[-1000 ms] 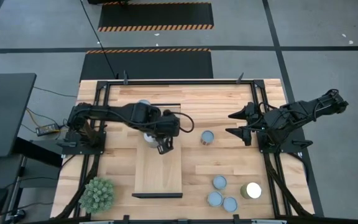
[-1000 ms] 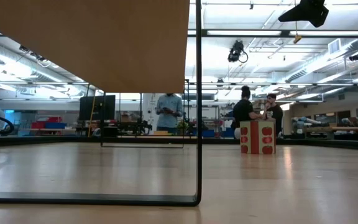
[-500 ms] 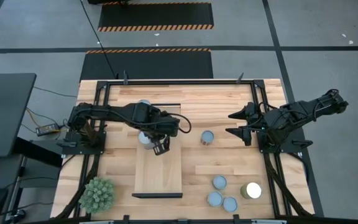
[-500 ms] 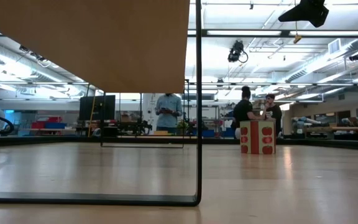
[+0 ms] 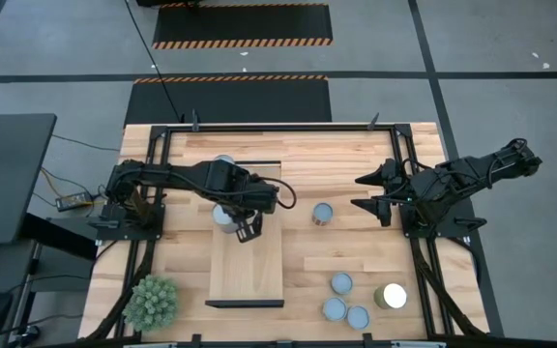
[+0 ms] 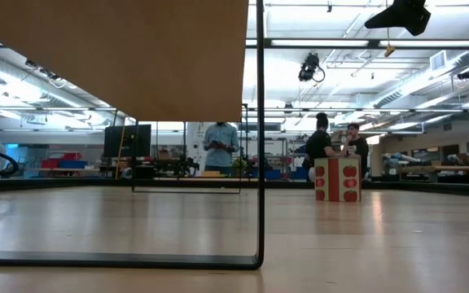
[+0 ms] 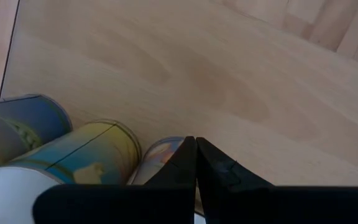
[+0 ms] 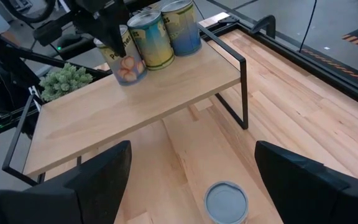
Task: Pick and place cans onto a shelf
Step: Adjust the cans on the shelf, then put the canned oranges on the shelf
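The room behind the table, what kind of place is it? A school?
It looks more like a big robot workshop or lab than a school. There are long ceiling lights, people at work tables far back, and black-and-orange striped safety mats on the grey floor beyond the table.

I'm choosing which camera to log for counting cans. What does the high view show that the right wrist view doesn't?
Only the high view shows the four cans grouped near the table's front right, and the right gripper, open and waiting.

Only the right wrist view shows three labelled cans side by side on the shelf and its black legs.

Both show the shelf, the plant, the lone can and the left gripper.
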Tool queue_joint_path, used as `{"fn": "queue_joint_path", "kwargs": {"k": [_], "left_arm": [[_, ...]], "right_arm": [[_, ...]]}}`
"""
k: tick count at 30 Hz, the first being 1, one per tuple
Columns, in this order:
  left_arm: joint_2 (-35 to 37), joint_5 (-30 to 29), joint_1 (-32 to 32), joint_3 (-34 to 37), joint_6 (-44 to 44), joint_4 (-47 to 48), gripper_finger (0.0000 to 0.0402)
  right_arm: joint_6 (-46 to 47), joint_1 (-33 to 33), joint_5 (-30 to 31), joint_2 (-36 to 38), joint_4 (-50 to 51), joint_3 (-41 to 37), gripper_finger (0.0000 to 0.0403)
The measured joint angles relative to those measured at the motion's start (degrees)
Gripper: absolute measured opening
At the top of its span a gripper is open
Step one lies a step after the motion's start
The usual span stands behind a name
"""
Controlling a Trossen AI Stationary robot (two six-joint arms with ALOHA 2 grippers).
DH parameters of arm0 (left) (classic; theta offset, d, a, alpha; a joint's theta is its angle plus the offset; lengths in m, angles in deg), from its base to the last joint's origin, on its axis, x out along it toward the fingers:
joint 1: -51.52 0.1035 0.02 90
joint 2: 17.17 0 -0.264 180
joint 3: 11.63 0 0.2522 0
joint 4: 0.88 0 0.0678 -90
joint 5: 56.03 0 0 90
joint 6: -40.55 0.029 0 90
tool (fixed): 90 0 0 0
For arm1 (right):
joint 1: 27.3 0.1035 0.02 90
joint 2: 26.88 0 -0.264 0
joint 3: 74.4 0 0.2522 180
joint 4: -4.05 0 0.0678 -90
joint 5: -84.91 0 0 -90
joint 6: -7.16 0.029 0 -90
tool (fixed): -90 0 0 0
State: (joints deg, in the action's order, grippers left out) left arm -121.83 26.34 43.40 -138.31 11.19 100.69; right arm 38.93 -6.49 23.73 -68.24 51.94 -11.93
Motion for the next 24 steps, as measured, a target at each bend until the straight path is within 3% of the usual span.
{"fn": "queue_joint_path", "kwargs": {"k": [16, 24], "left_arm": [[0.00, 0.31, -0.53, -0.17, 0.61, -0.33, 0.0011], [0.64, -14.41, -5.84, -7.17, 6.27, -11.50, 0.0011]], "right_arm": [[-1.38, -0.01, -1.85, 0.02, 0.02, 0.00, 0.0348], [-1.97, 2.18, -10.71, -3.67, 0.61, 0.00, 0.0348]]}}
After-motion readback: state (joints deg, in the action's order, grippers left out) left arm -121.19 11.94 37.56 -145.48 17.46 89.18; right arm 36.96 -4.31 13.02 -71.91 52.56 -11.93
